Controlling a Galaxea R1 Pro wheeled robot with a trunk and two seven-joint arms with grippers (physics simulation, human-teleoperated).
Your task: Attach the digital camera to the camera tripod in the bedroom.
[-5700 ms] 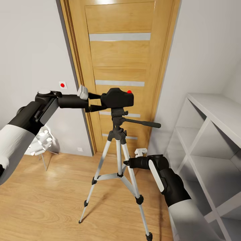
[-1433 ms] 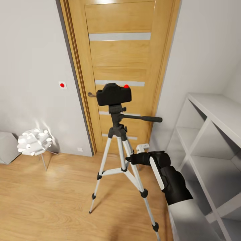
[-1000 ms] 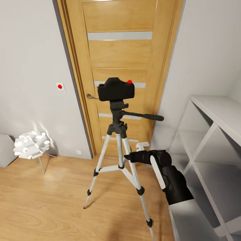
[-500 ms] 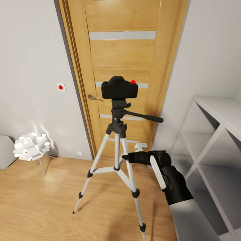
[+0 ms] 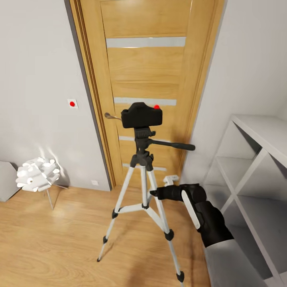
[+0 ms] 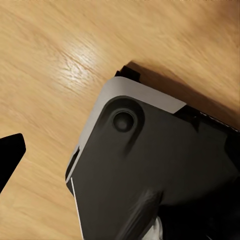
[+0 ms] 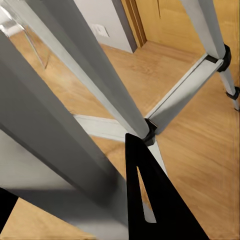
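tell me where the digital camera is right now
In the head view, the digital camera sits on top of the camera tripod, in front of the oak door, above the right gripper.

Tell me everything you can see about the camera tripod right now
The camera tripod stands upright on the light wood floor before the oak door. It has three thin silver-white legs spread wide, black joints and feet, and pale braces running to a centre hub. Its black head carries a long pan handle pointing to the right in the head view. The digital camera sits level on top of the head. The right gripper is at one leg, a little above the braces; whether it grips the leg cannot be told.
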